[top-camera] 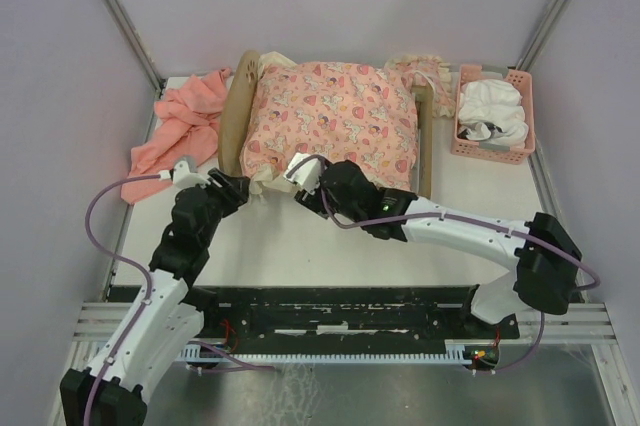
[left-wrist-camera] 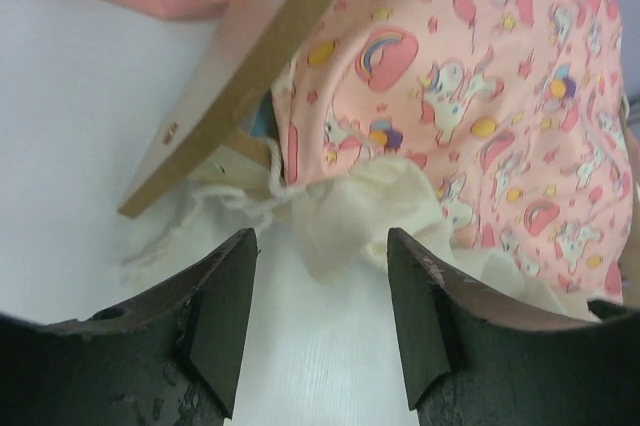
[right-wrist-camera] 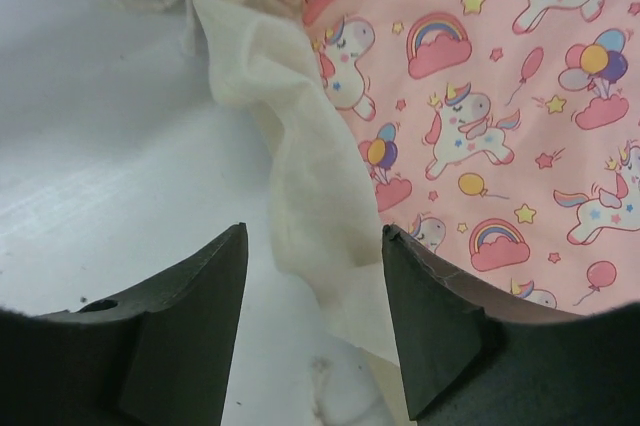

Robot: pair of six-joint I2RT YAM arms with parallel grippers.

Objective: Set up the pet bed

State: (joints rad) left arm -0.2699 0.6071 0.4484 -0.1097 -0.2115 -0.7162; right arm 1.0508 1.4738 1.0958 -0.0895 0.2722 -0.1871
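Note:
The pet bed (top-camera: 236,121) stands at the back middle of the table, its light-wood frame showing at both sides. A pink unicorn-print cushion (top-camera: 330,116) with a cream frill covers its base. My left gripper (top-camera: 237,188) is open at the bed's near left corner. In the left wrist view the left gripper (left-wrist-camera: 320,316) holds nothing, and the wooden frame board (left-wrist-camera: 230,76) and frill (left-wrist-camera: 370,216) lie just ahead. My right gripper (top-camera: 312,178) is open at the cushion's near edge. In the right wrist view the right gripper (right-wrist-camera: 315,316) has the frill (right-wrist-camera: 310,206) lying loose ahead between its tips.
A plain salmon-pink cloth (top-camera: 180,126) lies crumpled left of the bed. A pink plastic basket (top-camera: 520,136) with white cloth in it stands at the back right. White tabletop (top-camera: 300,246) stretches between the bed and the arm bases. Walls close in on both sides.

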